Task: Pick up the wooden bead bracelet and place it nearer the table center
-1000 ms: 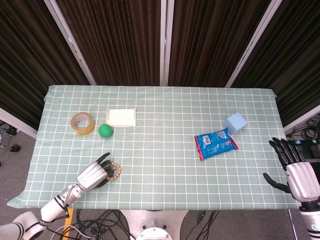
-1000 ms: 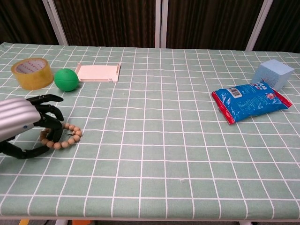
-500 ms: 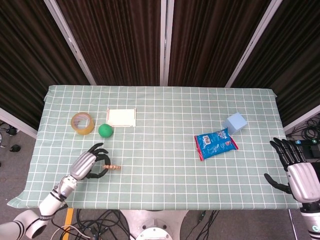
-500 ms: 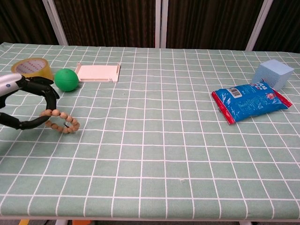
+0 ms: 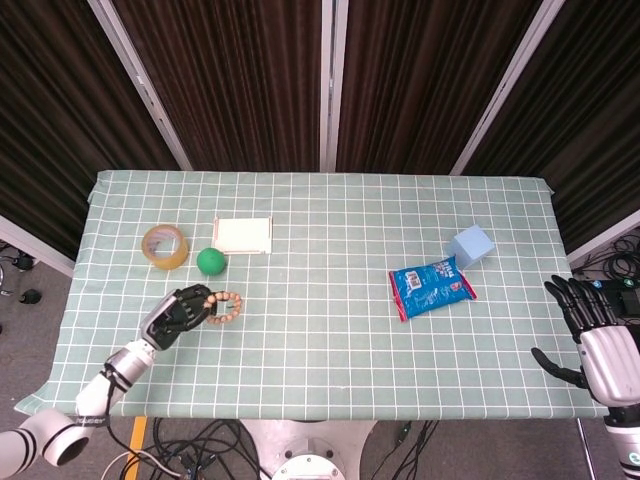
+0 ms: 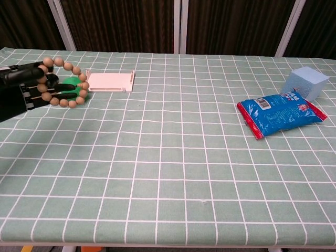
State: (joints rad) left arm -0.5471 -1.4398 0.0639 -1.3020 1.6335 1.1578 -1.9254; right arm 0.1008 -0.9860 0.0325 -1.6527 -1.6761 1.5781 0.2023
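Note:
The wooden bead bracelet (image 5: pixel 226 306) (image 6: pixel 66 84) is a loop of tan beads, lifted off the checked tablecloth. My left hand (image 5: pixel 178 314) (image 6: pixel 23 86) grips it at the left side of the table, the loop hanging out past the fingers toward the right. In the chest view the loop stands in front of the green ball (image 6: pixel 79 88). My right hand (image 5: pixel 597 340) hovers off the table's right edge with its fingers spread and nothing in them; the chest view does not show it.
A tape roll (image 5: pixel 165 246), a green ball (image 5: pixel 211 261) and a cream flat tray (image 5: pixel 243 235) lie at the left rear. A blue snack bag (image 5: pixel 431 287) and a light blue cube (image 5: pixel 470 246) sit to the right. The table's right edge lies close to my right hand.
My left hand has closed on the bracelet and raised it off the cloth, carrying it up and slightly forward. The right hand has barely moved.

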